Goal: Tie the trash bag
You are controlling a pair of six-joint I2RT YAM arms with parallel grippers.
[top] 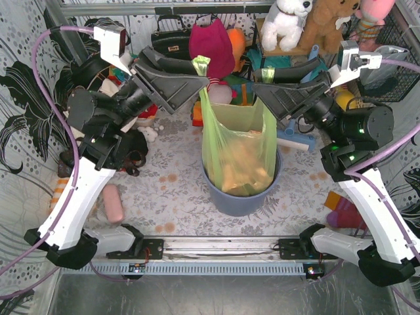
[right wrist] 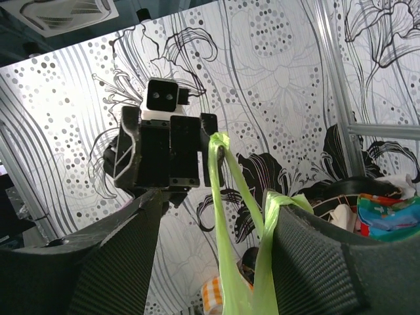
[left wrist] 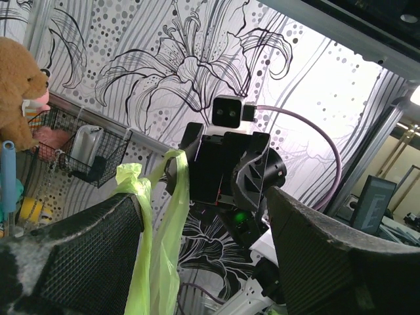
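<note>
Lime-green trash bag [top: 239, 144] in round blue bin [top: 239, 200]; left jaws and right jaws wide above it, a bag handle [top: 201, 65] draped over one finger each.

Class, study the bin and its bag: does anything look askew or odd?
Yes. The trash bag stands stretched up out of the blue bin, untied. Its handles merely hang over one finger each of the open left claw and right claw, not pinched.
</note>
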